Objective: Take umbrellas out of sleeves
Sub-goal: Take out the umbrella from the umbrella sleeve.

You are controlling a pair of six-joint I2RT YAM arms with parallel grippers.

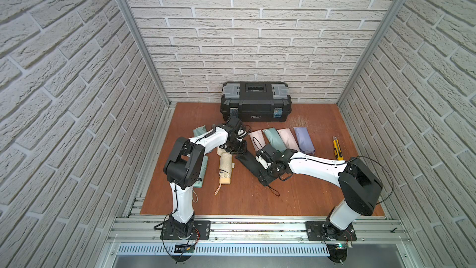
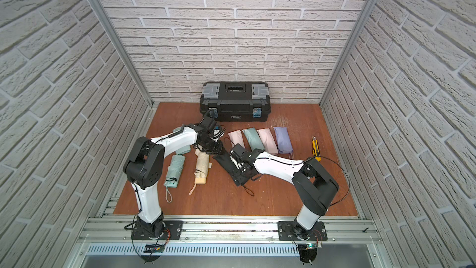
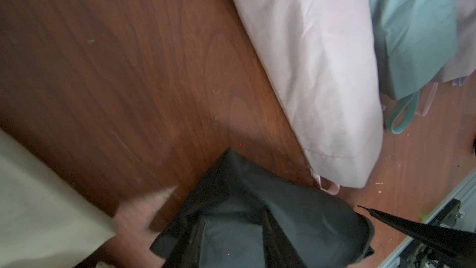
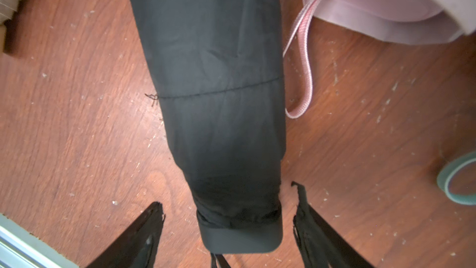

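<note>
A: While the right gripper (image 4: 228, 197) is hovering at the near end with its fingers (image 4: 144, 233) spread wide, flanking the handle (image 4: 242, 238) of the black umbrella without touching it, I'm seeing one risk. If they're closing too far forward, they're catching the sleeve mouth right at the handle, and sleeve and umbrella are moving together.

B: Handle's looking smooth, rounded, hard plastic. Slipping under a shallow pinch?

A: Likely. The black sleeve (image 1: 246, 162) is thin, slick, creasing fabric, lying diagonally on the table (image 1: 296, 202) with the umbrella inside, only the handle showing. At its far end the left gripper (image 1: 237, 147) is part open over the closed tip, not yet pinching it; cloth is tenting there. If a pinch there is also taking the umbrella's tip, nothing's sliding out.

B: Neighbours?

A: Pink sleeve (image 1: 256, 139) is lying just beside, its braided loop (image 4: 309, 81) trailing near the black one, so snagging's possible. Beyond, mint sleeve (image 1: 274, 139) and lavender sleeve (image 1: 304, 140) are lying plump. Toolbox (image 1: 255, 99) is sitting against the back wall, well apart.
</note>
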